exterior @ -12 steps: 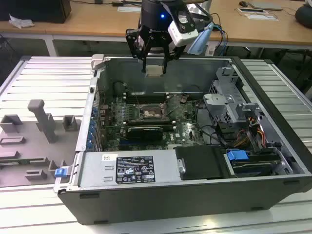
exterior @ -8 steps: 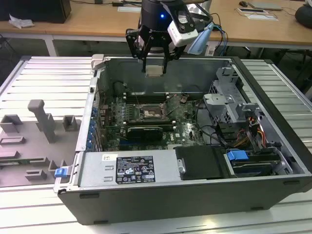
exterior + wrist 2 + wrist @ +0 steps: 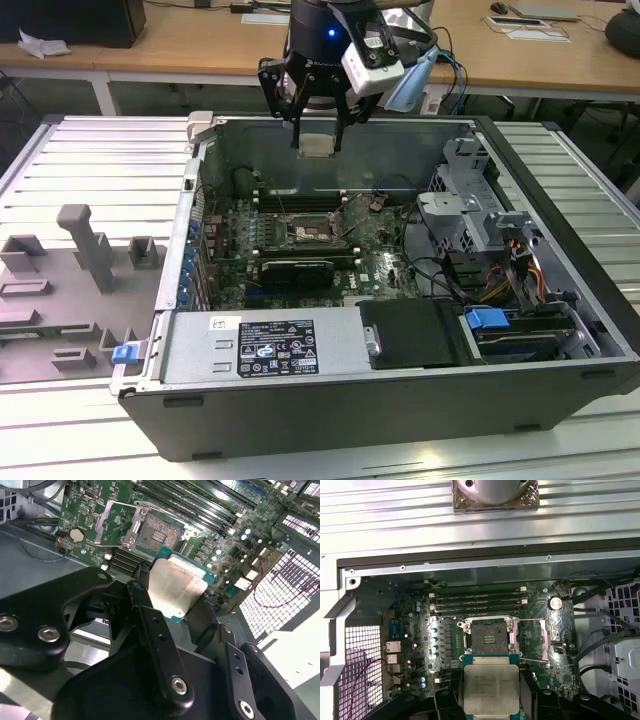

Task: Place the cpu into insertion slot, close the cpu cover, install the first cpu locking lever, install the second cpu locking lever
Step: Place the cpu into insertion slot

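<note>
My gripper [image 3: 318,128] hangs above the open computer case, shut on the cpu [image 3: 318,145], a flat square chip with a silvery-grey top. In both wrist views the black fingers [image 3: 142,587] clamp two opposite edges of the cpu [image 3: 175,587] [image 3: 490,689]. The insertion slot [image 3: 312,232] [image 3: 159,532] [image 3: 490,635] lies well below on the green board, its dark centre bare. The cpu cover [image 3: 532,640] [image 3: 114,524] is swung open to one side of the slot. Thin wire levers [image 3: 535,619] stand loose beside it.
Long memory slots [image 3: 477,600] run along the far side of the socket. A black card [image 3: 295,270] lies on its near side. A labelled power supply [image 3: 260,345] fills the case front, a drive cage [image 3: 470,215] the exterior view's right. A grey fixture [image 3: 90,250] stands outside at the left.
</note>
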`<action>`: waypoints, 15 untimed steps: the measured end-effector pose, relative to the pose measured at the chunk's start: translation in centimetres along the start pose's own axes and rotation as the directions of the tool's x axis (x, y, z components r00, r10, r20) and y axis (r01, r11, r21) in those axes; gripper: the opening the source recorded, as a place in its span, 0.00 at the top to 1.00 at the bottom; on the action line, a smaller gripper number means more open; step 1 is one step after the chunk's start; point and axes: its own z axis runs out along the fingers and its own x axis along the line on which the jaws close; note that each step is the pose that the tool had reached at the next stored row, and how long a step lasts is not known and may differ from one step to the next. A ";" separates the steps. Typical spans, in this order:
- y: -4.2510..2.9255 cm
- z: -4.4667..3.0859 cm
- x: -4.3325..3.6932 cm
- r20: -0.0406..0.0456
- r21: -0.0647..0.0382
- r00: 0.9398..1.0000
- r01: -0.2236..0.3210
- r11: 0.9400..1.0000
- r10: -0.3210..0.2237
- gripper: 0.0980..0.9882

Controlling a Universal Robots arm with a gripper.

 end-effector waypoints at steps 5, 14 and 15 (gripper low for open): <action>0.00 0.00 0.00 0.005 -0.001 0.998 -0.058 0.998 0.058 0.50; 0.00 0.00 0.00 0.007 -0.002 0.997 -0.079 0.997 0.079 0.50; 0.00 0.00 0.00 0.007 -0.002 0.997 -0.083 0.997 0.083 0.50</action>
